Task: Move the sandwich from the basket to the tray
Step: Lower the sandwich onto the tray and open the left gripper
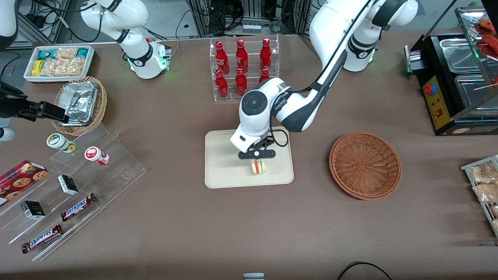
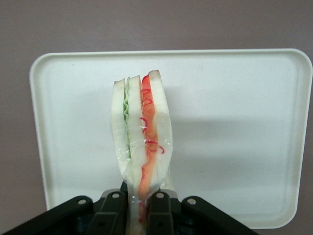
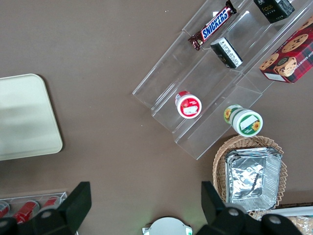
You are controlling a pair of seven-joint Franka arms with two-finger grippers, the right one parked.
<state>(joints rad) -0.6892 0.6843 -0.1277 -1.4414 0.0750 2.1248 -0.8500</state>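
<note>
Left wrist view is showing the gripper [image 2: 142,208] with its fingers [image 2: 115,215] closed tight on the sandwich [image 2: 142,152], which is hanging upright over the tray [image 2: 234,122]. From the front, the basket [image 1: 365,165] is sitting beside the tray, toward the working arm's end.

The brown table [image 1: 249,233] carries the tray [image 1: 221,171], the basket [image 1: 365,165], and the pincer [image 1: 257,158] above.

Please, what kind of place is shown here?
Probably a robot lab set up as a mock snack shop: cola bottles in a rack, Snickers bars on clear steps. The gripper, above the tray, holds the sandwich.
</note>
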